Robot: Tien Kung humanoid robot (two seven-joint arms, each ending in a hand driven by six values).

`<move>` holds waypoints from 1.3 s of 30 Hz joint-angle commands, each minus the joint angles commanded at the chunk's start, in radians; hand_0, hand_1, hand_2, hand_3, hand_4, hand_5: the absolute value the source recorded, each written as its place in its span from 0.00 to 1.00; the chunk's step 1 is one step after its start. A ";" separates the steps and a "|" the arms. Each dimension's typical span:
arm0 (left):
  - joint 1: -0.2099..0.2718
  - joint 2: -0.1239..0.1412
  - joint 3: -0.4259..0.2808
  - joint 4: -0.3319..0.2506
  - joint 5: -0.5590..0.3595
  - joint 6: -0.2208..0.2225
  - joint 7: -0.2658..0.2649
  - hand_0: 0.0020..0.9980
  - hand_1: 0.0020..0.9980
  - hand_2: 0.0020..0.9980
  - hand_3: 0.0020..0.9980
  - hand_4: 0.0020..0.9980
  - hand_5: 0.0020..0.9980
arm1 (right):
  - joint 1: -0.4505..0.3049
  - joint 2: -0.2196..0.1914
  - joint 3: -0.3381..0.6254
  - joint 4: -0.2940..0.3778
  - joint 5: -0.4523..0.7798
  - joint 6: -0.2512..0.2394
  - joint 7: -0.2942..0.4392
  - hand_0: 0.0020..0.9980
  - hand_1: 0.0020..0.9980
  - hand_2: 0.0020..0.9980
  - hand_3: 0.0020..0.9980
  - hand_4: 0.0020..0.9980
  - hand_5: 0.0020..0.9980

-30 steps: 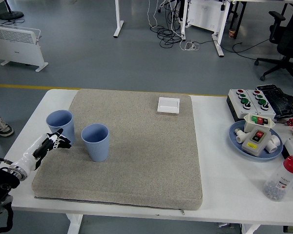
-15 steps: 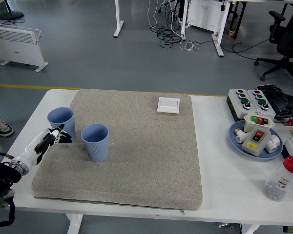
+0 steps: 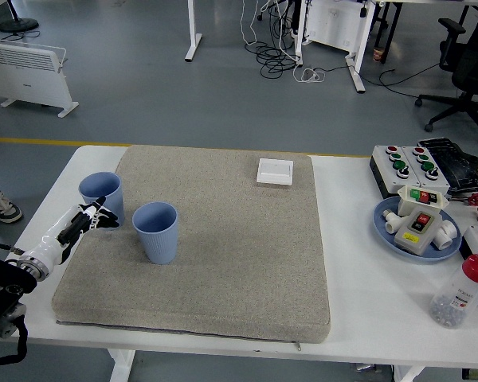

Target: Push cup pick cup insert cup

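Note:
Two light blue cups stand upright on the grey mat (image 3: 223,263). One cup (image 3: 102,196) sits at the mat's left edge, the other cup (image 3: 156,231) a little right and nearer to me. My left hand (image 3: 90,220) reaches in from the lower left, its fingers extended and its fingertips against the near side of the left cup. It grasps nothing. The right arm is out of view.
A white square switch (image 3: 275,171) lies at the mat's far edge. At the right stand a button box (image 3: 405,163), a blue plate (image 3: 388,229) with electrical parts, and a red-capped jar (image 3: 462,292). A white heater and office chair stand on the floor beyond.
The left cup has slid slightly away from me and to the right, and my left hand has followed it forward along the mat's left edge.

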 joint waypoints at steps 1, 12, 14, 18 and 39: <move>0.004 0.002 -0.004 -0.007 0.001 0.000 0.001 0.74 0.58 0.48 0.44 0.61 1.00 | 0.000 0.000 0.000 0.000 0.000 0.000 0.000 0.75 0.69 0.68 0.58 0.18 0.55; 0.143 0.077 -0.152 -0.262 0.079 0.011 0.026 0.63 0.55 0.47 0.44 0.60 1.00 | 0.001 -0.001 0.007 0.000 -0.001 0.000 0.002 0.75 0.69 0.68 0.58 0.18 0.55; 0.169 0.099 -0.196 -0.326 0.104 0.017 0.036 0.63 0.55 0.47 0.44 0.60 1.00 | 0.003 -0.002 0.007 0.000 0.001 0.000 0.002 0.75 0.69 0.68 0.58 0.18 0.55; 0.197 0.134 -0.248 -0.460 0.143 0.030 0.047 0.61 0.57 0.51 0.49 0.62 1.00 | 0.004 -0.003 0.007 0.000 0.006 0.000 0.004 0.75 0.69 0.68 0.58 0.18 0.55; -0.089 0.204 0.065 -0.652 0.561 -0.013 0.372 0.95 0.91 1.00 0.91 1.00 0.64 | -0.003 -0.007 -0.012 0.000 0.024 -0.003 -0.001 0.75 0.69 0.68 0.58 0.18 0.55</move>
